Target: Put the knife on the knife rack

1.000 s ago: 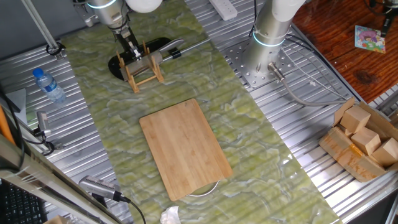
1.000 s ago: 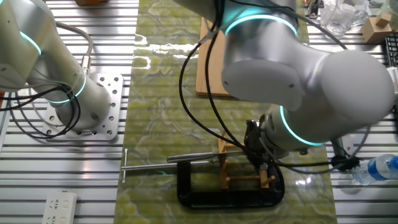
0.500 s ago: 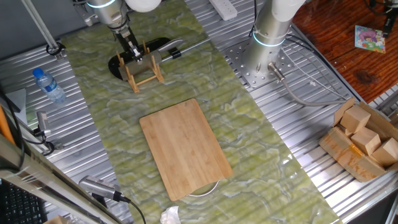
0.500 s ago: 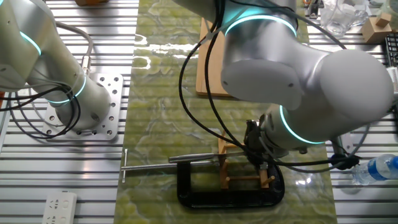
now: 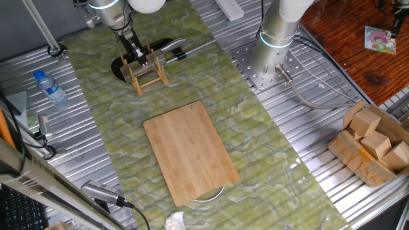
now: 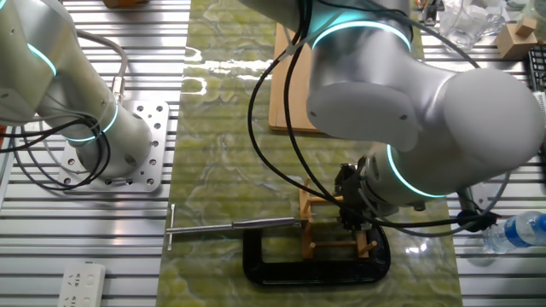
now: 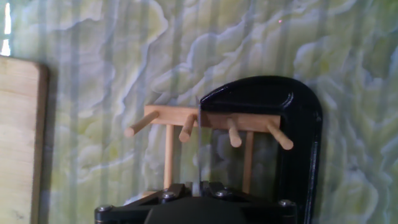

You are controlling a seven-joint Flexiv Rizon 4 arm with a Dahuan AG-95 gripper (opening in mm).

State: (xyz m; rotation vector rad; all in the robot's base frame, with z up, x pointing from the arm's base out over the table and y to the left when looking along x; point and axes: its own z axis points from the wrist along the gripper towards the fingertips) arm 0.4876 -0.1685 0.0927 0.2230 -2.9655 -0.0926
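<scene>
The knife (image 7: 199, 140) is seen edge-on in the hand view as a thin vertical line dropping between the two middle pegs of the rack (image 7: 211, 119); its blade stands on edge, crossing the rack's top bar. In the fixed views its silver handle sticks out past the gripper (image 5: 135, 51), which is set right over the rack (image 5: 148, 69). Whether the fingers are pinching the knife or spread cannot be told.

The rack is stood partly inside a black C-shaped clamp (image 6: 311, 271), whose long steel rod (image 6: 235, 225) is laid across the green mat (image 5: 255, 147) beside the rack. A bamboo board (image 5: 190, 152) is laid well apart from it. A water bottle (image 5: 50, 87) is lying off the mat, to the side.
</scene>
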